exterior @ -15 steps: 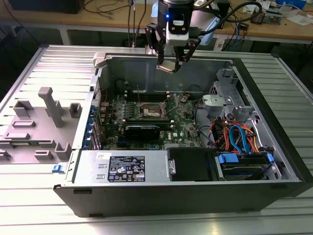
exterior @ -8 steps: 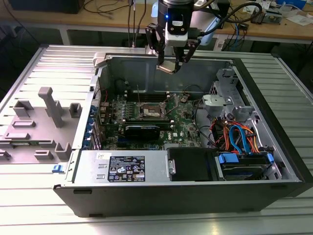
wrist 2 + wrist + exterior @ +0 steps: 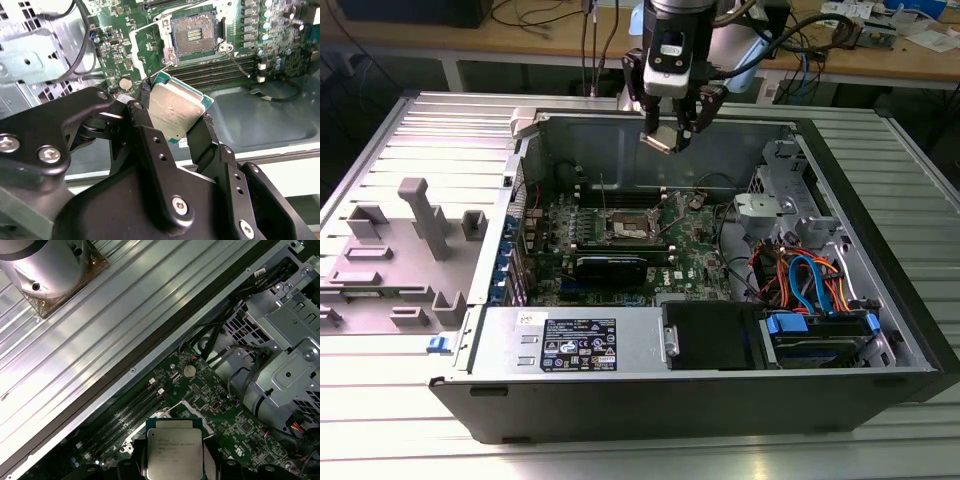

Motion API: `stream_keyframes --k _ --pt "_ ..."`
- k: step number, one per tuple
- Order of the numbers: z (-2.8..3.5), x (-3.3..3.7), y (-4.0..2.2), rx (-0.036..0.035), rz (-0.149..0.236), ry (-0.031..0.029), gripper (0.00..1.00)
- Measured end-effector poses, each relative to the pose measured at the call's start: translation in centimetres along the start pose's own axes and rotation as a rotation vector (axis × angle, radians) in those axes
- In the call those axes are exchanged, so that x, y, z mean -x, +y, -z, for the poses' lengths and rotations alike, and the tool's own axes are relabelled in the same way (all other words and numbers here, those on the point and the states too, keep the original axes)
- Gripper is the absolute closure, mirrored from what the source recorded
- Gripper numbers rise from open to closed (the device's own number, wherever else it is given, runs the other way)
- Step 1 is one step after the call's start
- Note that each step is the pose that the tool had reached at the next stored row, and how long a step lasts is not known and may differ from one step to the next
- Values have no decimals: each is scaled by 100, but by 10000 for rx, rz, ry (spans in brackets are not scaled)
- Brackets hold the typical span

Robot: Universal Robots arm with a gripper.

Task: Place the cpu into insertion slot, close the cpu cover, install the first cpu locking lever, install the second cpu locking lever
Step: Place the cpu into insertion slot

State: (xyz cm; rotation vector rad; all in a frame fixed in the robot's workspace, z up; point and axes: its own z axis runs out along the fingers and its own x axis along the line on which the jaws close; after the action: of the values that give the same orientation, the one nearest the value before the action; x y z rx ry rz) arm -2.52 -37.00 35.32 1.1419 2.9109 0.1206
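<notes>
Presently, in the exterior view, the arm hangs over the rear wall of the open computer case (image 3: 580, 140), which lies on the ribbed metal surface (image 3: 440, 130). The jaws are closed on the cpu (image 3: 658, 140), which is held clear above the motherboard (image 3: 700, 245). The insertion slot (image 3: 628, 226) sits well below the chip and somewhat toward the exterior view's left; nothing touches it.

In the second wrist view, the jaws pinch the cpu (image 3: 175, 111) by two opposite edges, with its metal top facing the camera and its green rim showing. The insertion slot (image 3: 194, 34) lies beyond, uncovered, its contact field bare. Chip and slot are well apart.

In the first wrist view, the cpu (image 3: 174, 450) sits square between the jaws, near the memory slots (image 3: 125, 412). Judgement: placement not yet made; the slot lies down and away from the held chip.
</notes>
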Motion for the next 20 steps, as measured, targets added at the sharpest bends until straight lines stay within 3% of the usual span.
stream_keyframes --k 3,5,20 --pt "-6 0 0 8 -555 -43 46" --pt "-8 1 0 11 -705 -55 46" --pt "-8 2 1 11 -774 -61 46"
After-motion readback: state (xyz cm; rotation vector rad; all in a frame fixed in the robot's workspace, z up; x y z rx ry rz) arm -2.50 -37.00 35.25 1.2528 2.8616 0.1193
